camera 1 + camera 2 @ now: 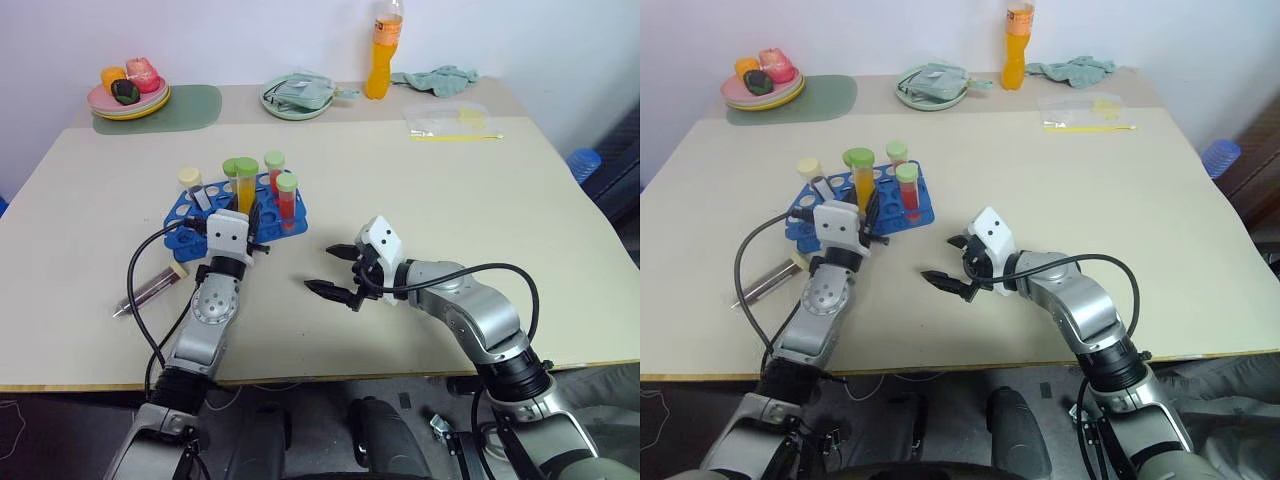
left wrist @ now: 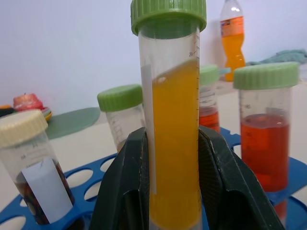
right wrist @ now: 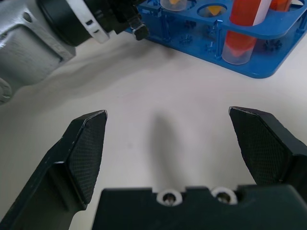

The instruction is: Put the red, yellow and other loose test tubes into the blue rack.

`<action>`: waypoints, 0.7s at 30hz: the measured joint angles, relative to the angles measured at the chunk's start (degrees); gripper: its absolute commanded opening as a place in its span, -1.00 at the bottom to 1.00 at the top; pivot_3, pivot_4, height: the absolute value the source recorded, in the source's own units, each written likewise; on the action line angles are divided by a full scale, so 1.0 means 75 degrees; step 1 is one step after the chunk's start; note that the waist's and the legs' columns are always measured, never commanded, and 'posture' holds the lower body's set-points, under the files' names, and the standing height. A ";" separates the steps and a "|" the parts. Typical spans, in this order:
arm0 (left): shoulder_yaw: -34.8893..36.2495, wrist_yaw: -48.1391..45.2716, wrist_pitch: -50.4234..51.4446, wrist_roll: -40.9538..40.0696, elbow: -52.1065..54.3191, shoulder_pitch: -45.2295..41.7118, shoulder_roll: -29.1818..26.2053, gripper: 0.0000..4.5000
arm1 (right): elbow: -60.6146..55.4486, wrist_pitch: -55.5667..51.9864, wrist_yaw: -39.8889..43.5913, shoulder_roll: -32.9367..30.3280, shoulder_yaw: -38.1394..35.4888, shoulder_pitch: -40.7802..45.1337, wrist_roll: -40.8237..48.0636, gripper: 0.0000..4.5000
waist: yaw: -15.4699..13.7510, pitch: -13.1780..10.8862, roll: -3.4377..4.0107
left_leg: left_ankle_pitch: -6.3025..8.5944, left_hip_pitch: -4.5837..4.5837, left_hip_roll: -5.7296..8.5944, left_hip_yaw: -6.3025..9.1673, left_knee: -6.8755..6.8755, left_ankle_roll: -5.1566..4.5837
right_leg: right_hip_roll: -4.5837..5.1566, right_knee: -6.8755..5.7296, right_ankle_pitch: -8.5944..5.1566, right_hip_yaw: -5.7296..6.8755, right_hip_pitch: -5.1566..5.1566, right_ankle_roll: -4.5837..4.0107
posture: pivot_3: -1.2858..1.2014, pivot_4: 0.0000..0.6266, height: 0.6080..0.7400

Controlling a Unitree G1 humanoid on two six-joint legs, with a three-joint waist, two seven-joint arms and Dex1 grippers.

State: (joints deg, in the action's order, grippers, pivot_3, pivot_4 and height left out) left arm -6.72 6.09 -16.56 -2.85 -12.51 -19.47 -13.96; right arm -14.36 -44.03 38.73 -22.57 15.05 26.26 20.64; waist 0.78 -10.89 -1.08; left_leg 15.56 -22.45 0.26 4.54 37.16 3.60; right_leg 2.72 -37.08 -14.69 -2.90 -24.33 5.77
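Nearest the camera, at lower centre of the head view, the right gripper (image 1: 333, 274) hovers over bare desk (image 1: 480, 210) with its fingers spread wide and nothing between them. Left of it, the left gripper (image 1: 243, 222) has its fingers closed firmly on the yellow-orange tube (image 2: 175, 143), held upright, green cap up, long axis vertical, right at the near edge of the blue rack (image 1: 190, 215) at centre left. Red tubes (image 1: 287, 200) and a cream-capped tube (image 1: 192, 187) already stand in the rack. One more tube (image 1: 152, 289) lies flat on the desk at lower left, pointing along the desk. To seat the held tube well, I would line its base over a free hole, keep it plumb, lower it slowly, then let go.
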 measured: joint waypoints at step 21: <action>0.0931 -0.0690 -0.2040 0.0125 -0.2069 -0.0675 0.1018 -0.65 | -0.0018 -0.0003 -0.0026 0.0114 -0.0010 0.0008 0.0047 1.00 | -0.0020 0.0002 -0.0001 | 0.0000 0.0002 0.0002 0.0005 0.0010 0.0000 | 0.0000 -0.0008 0.0002 0.0003 0.0006 0.0004 | 0.03 -0.52 1.00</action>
State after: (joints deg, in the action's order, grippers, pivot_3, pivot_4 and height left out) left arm 0.27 0.92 -31.86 -1.91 -28.03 -24.53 -6.32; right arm -14.49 -44.06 38.53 -21.72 14.97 26.32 20.99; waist 0.62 -10.88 -1.09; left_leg 15.56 -22.44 0.27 4.57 37.24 3.60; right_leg 2.71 -37.15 -14.67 -2.87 -24.29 5.80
